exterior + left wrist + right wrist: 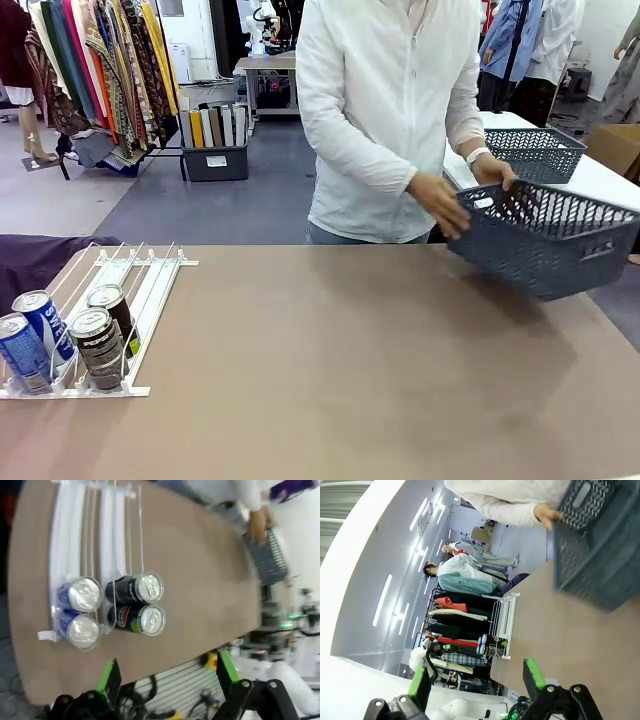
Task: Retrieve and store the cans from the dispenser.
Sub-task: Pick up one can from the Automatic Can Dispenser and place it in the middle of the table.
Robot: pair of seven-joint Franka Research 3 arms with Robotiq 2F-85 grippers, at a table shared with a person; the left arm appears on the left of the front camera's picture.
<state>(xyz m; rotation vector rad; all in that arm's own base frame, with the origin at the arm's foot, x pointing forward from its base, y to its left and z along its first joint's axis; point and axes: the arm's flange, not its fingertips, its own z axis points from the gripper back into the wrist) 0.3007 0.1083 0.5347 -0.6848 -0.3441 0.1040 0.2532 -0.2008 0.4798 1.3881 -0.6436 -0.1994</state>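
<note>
The left tool (167, 674) hangs spread wide above the worktop (200, 580); just ahead of its fingers four cans (135, 590), two blue and two dark, stand bunched at the near end of the white rack (65, 535). The right tool (476, 681) is spread too, pinching nothing; far beyond its fingertips a person (510, 500) holds a grey basket (600, 550) tilted at the worktop's edge
</note>
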